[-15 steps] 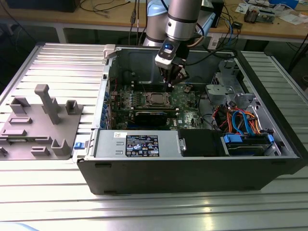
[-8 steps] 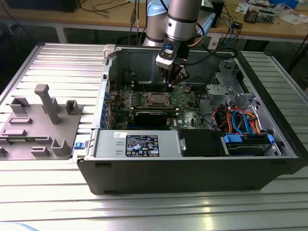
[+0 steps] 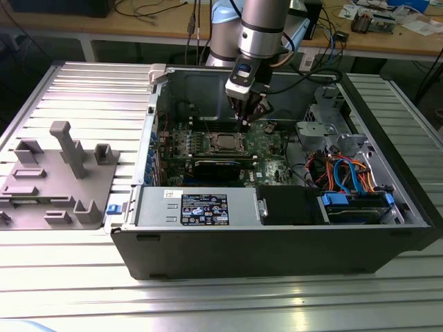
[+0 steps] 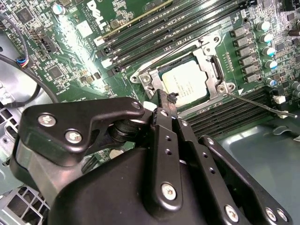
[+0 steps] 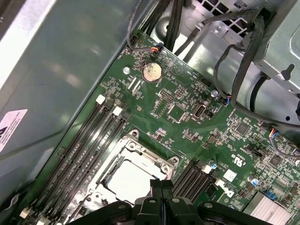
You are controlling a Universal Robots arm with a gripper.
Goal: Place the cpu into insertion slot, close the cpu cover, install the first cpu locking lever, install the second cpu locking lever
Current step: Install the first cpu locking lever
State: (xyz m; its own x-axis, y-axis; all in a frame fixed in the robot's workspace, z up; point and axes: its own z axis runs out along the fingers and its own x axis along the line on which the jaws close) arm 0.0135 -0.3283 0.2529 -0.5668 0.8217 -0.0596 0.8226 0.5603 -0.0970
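The cpu (image 4: 183, 85) lies silver face up in the insertion slot (image 3: 227, 142) of the green motherboard. The cpu cover (image 4: 214, 70) is folded flat around it as a silver frame. One thin wire locking lever (image 4: 262, 105) juts out from the socket's corner over the black memory slots. Another lever (image 4: 178, 49) runs along the socket's opposite side. My gripper (image 4: 167, 99) hovers just beside the socket, fingers pressed together with nothing between them. In the first wrist view the gripper (image 5: 161, 184) sits at the edge of the cover (image 5: 140, 152) and the cpu (image 5: 127, 180).
The open computer case (image 3: 277, 242) stands on a slatted metal table. Drive cages and bundled orange and blue cables (image 3: 346, 173) fill the exterior view's right side. A black card (image 3: 218, 168) sits near the socket. A grey fixture block (image 3: 59, 176) rests outside the case.
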